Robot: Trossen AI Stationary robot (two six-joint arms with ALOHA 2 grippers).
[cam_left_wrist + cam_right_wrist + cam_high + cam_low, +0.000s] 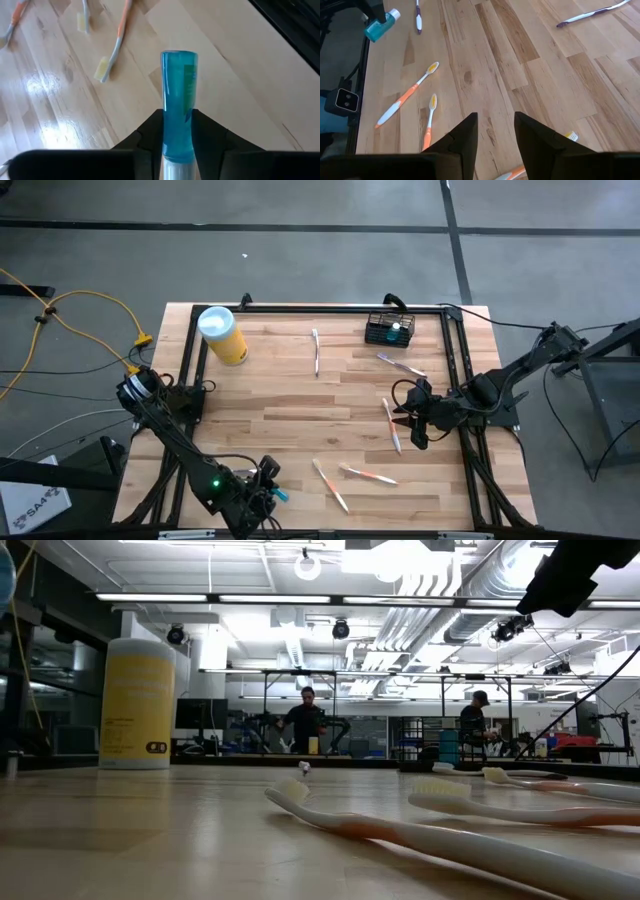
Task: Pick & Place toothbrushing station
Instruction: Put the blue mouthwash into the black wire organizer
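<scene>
The toothbrushing station, a small black wire-mesh basket, stands on the table at the far right with something teal inside it. At the near left edge my left gripper is shut on a small clear-blue bottle. My right gripper hovers open over the right half of the table. It is above an orange-and-white toothbrush and touches nothing. My left gripper pinches the blue bottle between its two fingers, one on each side of the bottle's lower body. The bottle lies along the fingers, its white end back between them and its blue end sticking out past the tips. It is clear of the table.
A yellow canister with a white lid stands at the far left. Several toothbrushes lie loose on the wood: one at the far middle, one near the basket, two at the near middle. A black frame rims the table.
</scene>
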